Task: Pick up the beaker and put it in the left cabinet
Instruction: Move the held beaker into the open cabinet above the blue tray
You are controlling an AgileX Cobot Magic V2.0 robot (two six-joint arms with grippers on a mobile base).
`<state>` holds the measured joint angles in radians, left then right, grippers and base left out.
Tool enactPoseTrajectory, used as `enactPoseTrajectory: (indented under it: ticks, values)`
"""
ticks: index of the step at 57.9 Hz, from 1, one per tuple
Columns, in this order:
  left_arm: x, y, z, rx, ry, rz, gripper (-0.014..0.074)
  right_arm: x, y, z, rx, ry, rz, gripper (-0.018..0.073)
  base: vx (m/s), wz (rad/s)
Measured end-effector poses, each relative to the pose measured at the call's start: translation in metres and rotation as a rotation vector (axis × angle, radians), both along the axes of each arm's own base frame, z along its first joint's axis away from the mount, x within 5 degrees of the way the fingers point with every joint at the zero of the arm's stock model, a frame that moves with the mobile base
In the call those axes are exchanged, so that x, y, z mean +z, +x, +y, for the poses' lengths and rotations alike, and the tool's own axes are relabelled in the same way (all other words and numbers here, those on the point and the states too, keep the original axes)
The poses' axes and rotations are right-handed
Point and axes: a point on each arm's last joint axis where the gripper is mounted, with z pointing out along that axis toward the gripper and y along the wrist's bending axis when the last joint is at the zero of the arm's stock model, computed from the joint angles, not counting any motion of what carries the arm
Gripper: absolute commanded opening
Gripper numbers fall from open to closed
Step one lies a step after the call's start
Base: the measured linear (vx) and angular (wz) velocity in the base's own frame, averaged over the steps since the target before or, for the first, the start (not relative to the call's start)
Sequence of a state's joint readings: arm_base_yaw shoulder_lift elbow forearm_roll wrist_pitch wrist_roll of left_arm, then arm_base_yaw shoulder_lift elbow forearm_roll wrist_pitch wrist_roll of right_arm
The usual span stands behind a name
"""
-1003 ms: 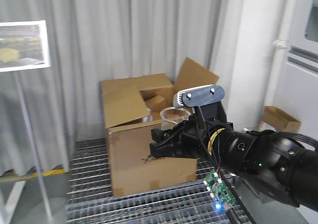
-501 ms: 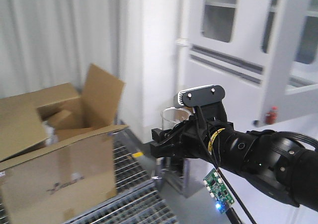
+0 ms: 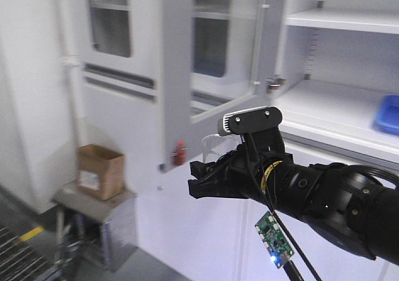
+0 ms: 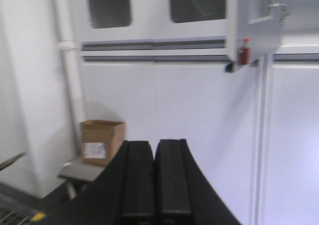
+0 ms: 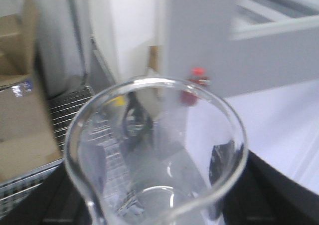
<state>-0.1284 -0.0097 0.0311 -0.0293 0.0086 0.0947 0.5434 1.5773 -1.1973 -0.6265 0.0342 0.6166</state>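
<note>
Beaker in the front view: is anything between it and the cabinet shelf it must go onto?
Nothing visible blocks it. The beaker is held in front of the open door. The cabinet shelf lies to its right, with only a blue tray at the far end.

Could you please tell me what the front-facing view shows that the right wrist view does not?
Only the front view shows inside the cabinet, the blue tray on its shelf, and the right gripper from outside. Only the wrist view looks down into the beaker, with floor grating behind. Both show the beaker and the small red item on the cabinet door.
</note>
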Motion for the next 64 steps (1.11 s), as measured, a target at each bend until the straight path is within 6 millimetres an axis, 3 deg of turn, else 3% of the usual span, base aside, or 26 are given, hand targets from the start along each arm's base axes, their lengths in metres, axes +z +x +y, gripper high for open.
enactPoseTrajectory:
  ticks: [31,64]
  values:
    - [0.0000,0.0000,0.0000,0.000,0.000,0.000,0.0001,0.0000,0.0000,0.0000,0.000,0.000,0.000,-0.0009,0.18,-0.62]
    - [0.0000,0.0000,0.0000,0.000,0.000,0.000,0.0001,0.0000,0.0000,0.0000,0.000,0.000,0.000,-0.0009,0.21,-0.33]
